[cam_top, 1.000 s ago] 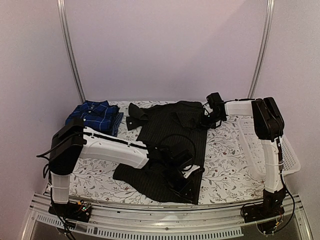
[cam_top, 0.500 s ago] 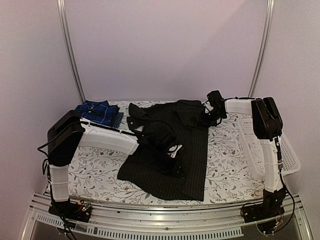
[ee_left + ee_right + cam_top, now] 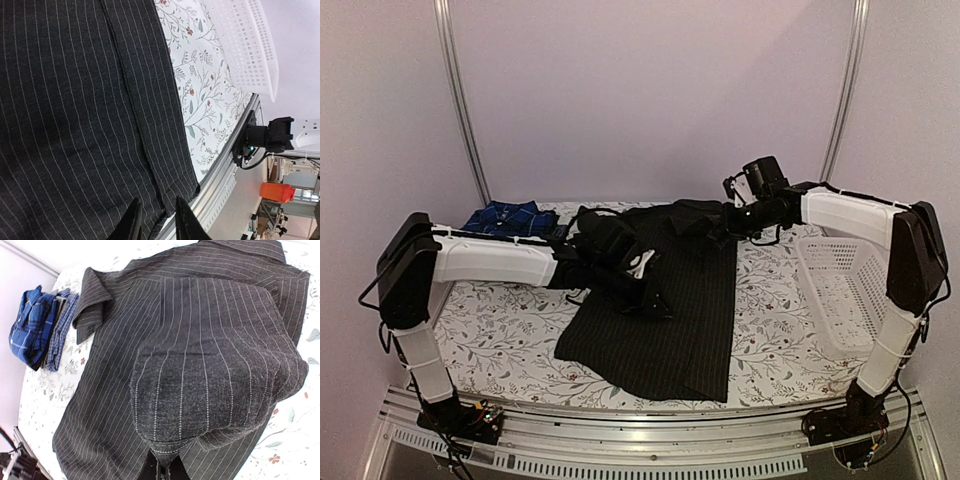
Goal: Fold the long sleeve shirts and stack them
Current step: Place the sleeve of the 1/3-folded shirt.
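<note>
Right pincer [image 3: 162,467] clamps a raised fold of the black pinstriped collared cloth shirt [image 3: 190,340]; left pincer [image 3: 157,204], narrowly parted (nothing visibly pinched), has the same cloth beneath.

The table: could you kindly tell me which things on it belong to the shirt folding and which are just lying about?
Part of the job:
- pinstripe shirt, spread out, one bunch gripped in the right hand
- plaid shirt, folded at the far left

Just lying about:
- basket, on the right
- tablecloth, floral

High overview, wrist close-ups on shirt [image 3: 692,318]
</note>
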`<state>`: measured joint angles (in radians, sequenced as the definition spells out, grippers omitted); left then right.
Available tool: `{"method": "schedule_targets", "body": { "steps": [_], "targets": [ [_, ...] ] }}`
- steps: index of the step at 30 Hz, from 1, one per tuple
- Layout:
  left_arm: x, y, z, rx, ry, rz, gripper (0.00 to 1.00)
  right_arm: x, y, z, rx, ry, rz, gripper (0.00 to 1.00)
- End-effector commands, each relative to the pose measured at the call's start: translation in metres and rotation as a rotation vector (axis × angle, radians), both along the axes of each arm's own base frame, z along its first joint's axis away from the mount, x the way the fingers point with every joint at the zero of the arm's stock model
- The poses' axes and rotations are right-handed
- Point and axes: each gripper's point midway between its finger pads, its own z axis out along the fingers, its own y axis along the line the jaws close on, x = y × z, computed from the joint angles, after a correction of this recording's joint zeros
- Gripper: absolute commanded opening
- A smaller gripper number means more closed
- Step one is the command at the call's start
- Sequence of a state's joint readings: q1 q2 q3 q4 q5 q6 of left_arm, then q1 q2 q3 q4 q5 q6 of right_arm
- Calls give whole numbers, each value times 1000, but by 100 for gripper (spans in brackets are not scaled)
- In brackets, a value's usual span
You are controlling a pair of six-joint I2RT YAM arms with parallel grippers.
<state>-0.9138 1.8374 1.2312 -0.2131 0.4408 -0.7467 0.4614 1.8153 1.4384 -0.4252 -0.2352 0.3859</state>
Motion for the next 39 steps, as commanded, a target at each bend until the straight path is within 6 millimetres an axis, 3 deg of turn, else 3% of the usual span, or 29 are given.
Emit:
{"method": "schedule_targets", "body": {
  "steps": [1,6,12,19,24,27,32,34,36,39],
  "targets": [
    [12,11,13,-32,-28,11,23,-46,13,4,-18,-12,30,0],
    [19,21,17,-54,-13,15,23,-100,21,-23,-22,69,56,0],
    [23,23,15,-60,-1,10,23,-144,19,-35,-26,127,86,0],
    [27,24,10,-61,8,27,24,-190,33,-55,-58,199,168,0],
    [34,22,2,-66,24,41,25,-205,42,-65,-43,238,205,0],
    [41,22,2,-71,19,56,26,-197,62,-37,66,185,229,0],
    [56,38,8,-78,-3,121,26,-159,106,32,171,65,298,0],
    [61,48,14,-82,-17,151,26,-138,123,53,211,31,321,0],
    [66,60,19,-83,-30,182,26,-112,134,87,272,-30,330,0],
    [67,72,25,-95,-42,210,27,-69,132,109,362,-72,305,0]
  ]
}}
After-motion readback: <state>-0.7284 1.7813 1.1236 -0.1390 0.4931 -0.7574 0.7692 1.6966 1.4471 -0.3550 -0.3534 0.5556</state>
